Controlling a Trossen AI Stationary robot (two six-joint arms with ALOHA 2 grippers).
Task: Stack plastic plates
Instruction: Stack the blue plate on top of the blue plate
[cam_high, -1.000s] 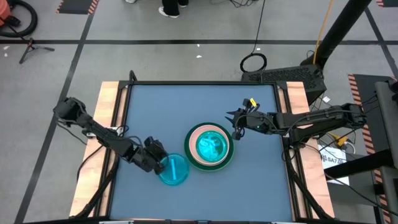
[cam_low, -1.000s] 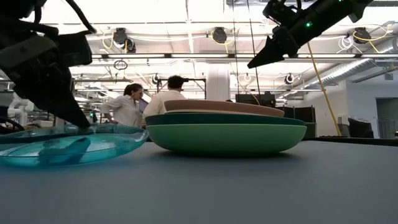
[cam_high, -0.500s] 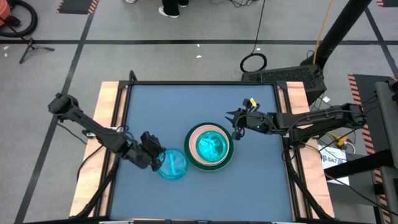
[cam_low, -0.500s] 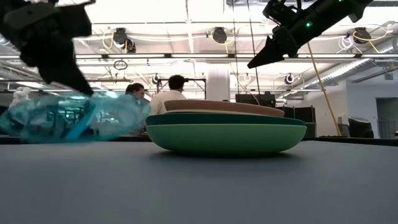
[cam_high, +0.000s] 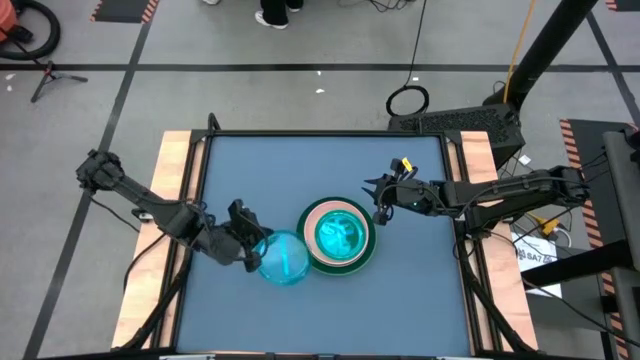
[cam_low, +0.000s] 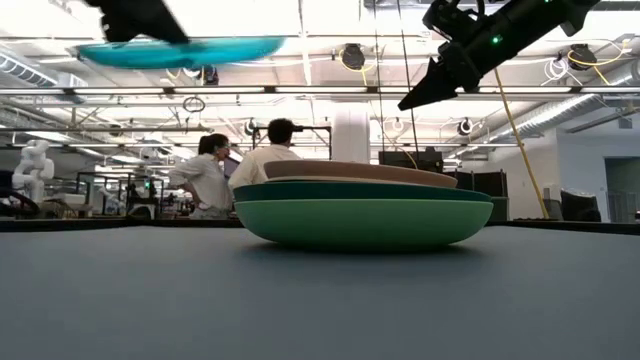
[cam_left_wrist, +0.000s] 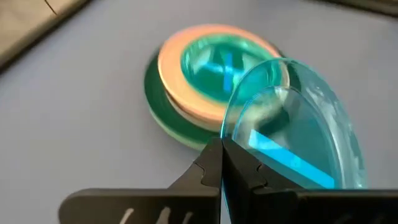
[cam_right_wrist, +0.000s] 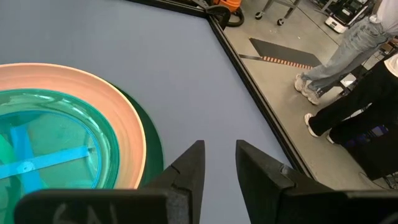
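A stack of plates (cam_high: 338, 235) stands mid-table: a light green and a dark green one at the bottom, then pink, then a translucent cyan one on top. It also shows in the low view (cam_low: 360, 215) and the left wrist view (cam_left_wrist: 199, 81). My left gripper (cam_high: 252, 248) is shut on a second translucent cyan plate (cam_high: 284, 258), high above the table (cam_low: 180, 50), just left of the stack. My right gripper (cam_high: 378, 205) hovers open and empty above the stack's right rim (cam_right_wrist: 219, 158). My left gripper pinches the cyan plate's rim (cam_left_wrist: 231, 149) between its two shut fingers, at the plate's left edge. The fingers come from the table's left side. The plate is lifted clear of the table and sits about level in the low view (cam_low: 230, 48).
Wooden rails (cam_high: 175, 190) line the blue table's left and right sides. People stand in the room beyond the far edge (cam_low: 270, 150). Bare table surface lies in front of the stack (cam_high: 330, 310) and behind it.
My left gripper has gone up and a little toward the stack with the cyan plate. The plate lay on the table and is now lifted clear and about level, high above the table.
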